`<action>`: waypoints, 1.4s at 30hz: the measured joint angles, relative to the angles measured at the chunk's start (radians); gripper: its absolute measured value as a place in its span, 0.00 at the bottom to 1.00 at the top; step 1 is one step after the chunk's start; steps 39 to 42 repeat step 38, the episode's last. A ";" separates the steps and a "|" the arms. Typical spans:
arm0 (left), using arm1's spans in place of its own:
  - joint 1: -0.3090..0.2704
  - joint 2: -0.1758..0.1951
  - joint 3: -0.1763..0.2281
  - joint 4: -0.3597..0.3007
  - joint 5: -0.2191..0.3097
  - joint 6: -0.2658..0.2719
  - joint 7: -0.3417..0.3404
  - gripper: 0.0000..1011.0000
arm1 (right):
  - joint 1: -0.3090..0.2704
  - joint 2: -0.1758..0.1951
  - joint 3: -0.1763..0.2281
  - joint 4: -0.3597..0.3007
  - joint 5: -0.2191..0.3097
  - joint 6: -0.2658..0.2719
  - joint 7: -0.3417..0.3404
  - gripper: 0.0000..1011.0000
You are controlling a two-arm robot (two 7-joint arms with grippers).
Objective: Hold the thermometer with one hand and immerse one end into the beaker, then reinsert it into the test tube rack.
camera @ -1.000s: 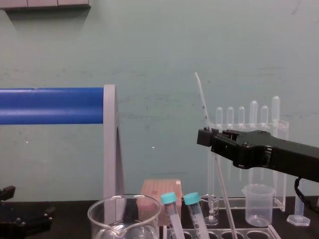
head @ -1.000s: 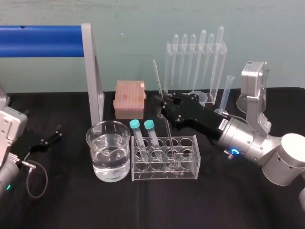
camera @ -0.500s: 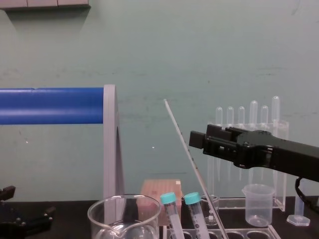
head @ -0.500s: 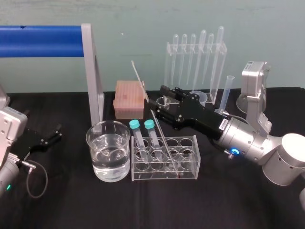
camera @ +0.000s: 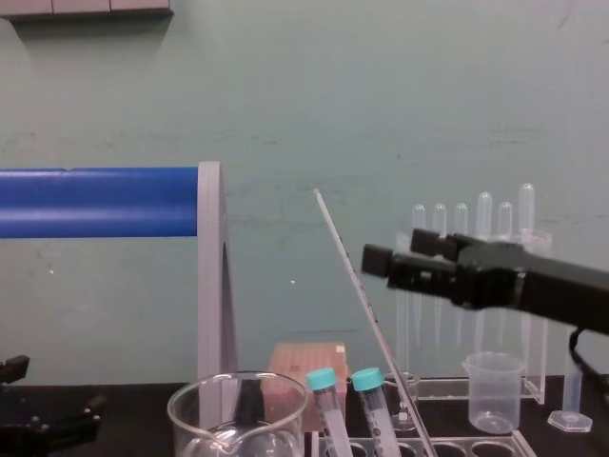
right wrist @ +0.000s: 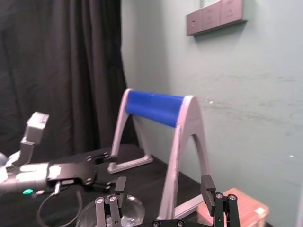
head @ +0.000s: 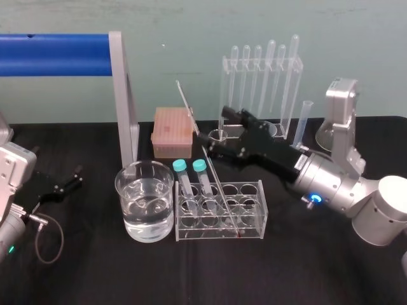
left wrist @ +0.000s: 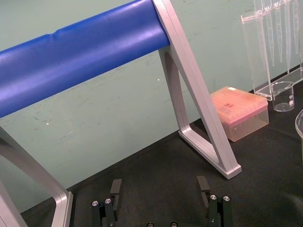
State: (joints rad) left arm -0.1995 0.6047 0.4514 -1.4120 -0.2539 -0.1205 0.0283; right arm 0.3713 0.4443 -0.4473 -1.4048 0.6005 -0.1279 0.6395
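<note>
Right pincer [head: 214,126]: spread wide, pinching nothing, hovering just behind the rack [head: 251,222] and above its top edge, fingers aimed toward the rack's left end. Confirmed from the right wrist view: two fingers well apart, open air between.

Left pincer [head: 60,186]: also spread, parked low over the surface [head: 191,273] far to the left of the rack, beyond the beaker [head: 121,190].

Thermometer [head: 216,181]: standing free in the rack, lower tip down in a hole to the right of the two teal-capped tubes [head: 191,181], shaft leaning up and away past the rack's back left corner. In the chest view, passing just left of the near finger of the right pincer [camera: 392,249]; touching or just beside, impossible to say. Beaker of water just left of the rack, close alongside.

Handling, as a judgement: thin glass, so light, stiff, slick and quick to snap. Best taken on the bare shaft somewhat above the rack's top, not near either end. Pinch squarely and gently, enough to stop sliding, never enough to crush. Lift along the shaft's own lean, not straight up, to avoid levering against the hole's edge. Mind the tubes just beside when swinging toward the beaker.
</note>
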 joint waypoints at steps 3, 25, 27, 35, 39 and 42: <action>0.000 0.000 0.000 0.000 0.000 0.000 0.000 1.00 | -0.009 0.007 0.027 -0.026 -0.005 0.008 -0.051 0.99; 0.000 0.000 0.000 0.000 0.000 0.000 0.000 1.00 | -0.193 0.025 0.184 -0.049 -0.193 0.246 -0.516 0.99; 0.000 0.000 0.000 0.000 0.000 0.000 0.000 1.00 | -0.194 0.022 0.184 -0.046 -0.195 0.246 -0.514 0.99; 0.000 0.000 0.000 0.000 0.000 0.000 0.000 1.00 | -0.193 0.025 0.185 -0.047 -0.194 0.246 -0.514 0.99; 0.000 0.000 0.000 0.000 0.000 0.000 0.000 1.00 | -0.193 0.025 0.184 -0.048 -0.194 0.246 -0.514 0.99; 0.000 0.000 0.000 0.000 0.000 0.000 0.000 1.00 | -0.193 0.025 0.184 -0.048 -0.194 0.246 -0.514 0.99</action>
